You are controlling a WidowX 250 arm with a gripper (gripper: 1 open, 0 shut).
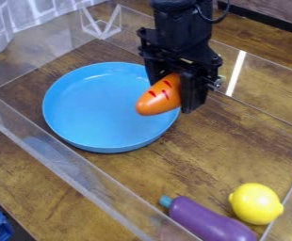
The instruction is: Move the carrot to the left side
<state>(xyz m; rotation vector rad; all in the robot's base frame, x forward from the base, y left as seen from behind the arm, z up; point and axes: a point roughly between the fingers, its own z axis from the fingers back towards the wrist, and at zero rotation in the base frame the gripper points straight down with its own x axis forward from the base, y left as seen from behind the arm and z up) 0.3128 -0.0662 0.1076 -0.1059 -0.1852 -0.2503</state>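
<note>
The orange carrot (159,96), with dark groove lines, hangs tilted in the black gripper (171,90), which is shut on its upper end. Its leaves are hidden behind the gripper. The gripper points steeply down and holds the carrot just above the right rim of the blue plate (92,113). The carrot's tip points down and left, over the plate's inside.
A yellow lemon (255,202) and a purple eggplant (209,223) lie at the front right on the wooden table. Clear plastic walls (60,169) fence the work area at the front and left.
</note>
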